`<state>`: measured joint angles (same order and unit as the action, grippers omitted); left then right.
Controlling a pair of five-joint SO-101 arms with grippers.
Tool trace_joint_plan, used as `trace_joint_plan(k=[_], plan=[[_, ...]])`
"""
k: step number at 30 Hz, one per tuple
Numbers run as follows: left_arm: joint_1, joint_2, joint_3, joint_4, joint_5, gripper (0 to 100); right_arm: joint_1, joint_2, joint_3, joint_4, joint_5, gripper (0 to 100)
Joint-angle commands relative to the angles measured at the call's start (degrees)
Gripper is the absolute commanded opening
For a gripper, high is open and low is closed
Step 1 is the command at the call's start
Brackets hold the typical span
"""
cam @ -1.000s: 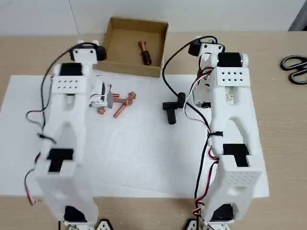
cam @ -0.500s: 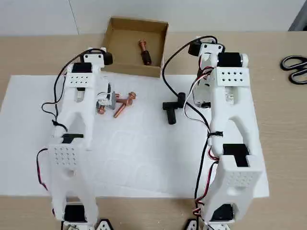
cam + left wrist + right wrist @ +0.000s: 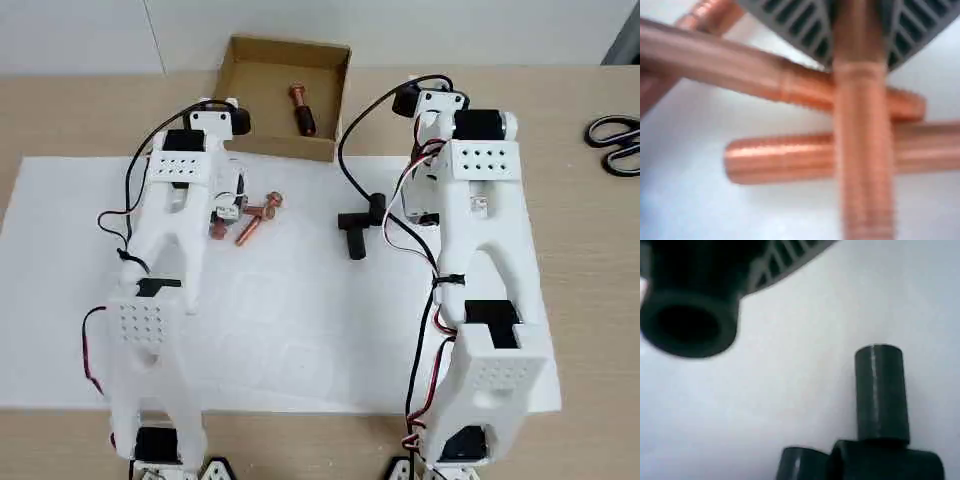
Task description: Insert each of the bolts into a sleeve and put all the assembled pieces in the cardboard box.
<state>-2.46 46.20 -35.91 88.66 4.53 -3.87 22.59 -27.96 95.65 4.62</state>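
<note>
Left gripper (image 3: 228, 206) jaws clamped on a bolt (image 3: 862, 150), its long axis crossing two loose bolts (image 3: 780, 160) lying on the white sheet (image 3: 300, 330). Right gripper (image 3: 388, 208) jaws clamped on a sleeve (image 3: 687, 315), open bore toward wrist camera.

Open white sheet (image 3: 290, 320) between left arm (image 3: 165, 250) and right arm (image 3: 480, 230), bolts (image 3: 255, 215) and sleeves (image 3: 357, 228) clustered farther back, cardboard box (image 3: 275, 146) walls beyond, black cable (image 3: 343, 140) arching beside it.
</note>
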Motion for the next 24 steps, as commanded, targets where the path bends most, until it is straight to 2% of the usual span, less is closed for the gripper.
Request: trace_joint_plan(k=[1,5,13,17,24], plan=[[-0.09,-3.96,-1.45,2.73,-0.26,0,0.48,-4.18,-0.26,0.75,0.70,0.4],[1.05,-10.37,-1.45,5.36,-0.53,0,0.48,-4.18,-0.26,0.75,0.70,0.4],[5.10,-24.44,0.31,11.87,-7.21,0,0.57,-4.26,-0.26,0.75,0.70,0.4],[5.10,-33.93,8.04,11.87,-13.63,0,0.66,-4.44,-0.26,0.75,0.70,0.4],[4.84,-51.69,30.20,11.78,-29.71,0,0.66,-4.44,-0.26,0.75,0.70,0.4]])
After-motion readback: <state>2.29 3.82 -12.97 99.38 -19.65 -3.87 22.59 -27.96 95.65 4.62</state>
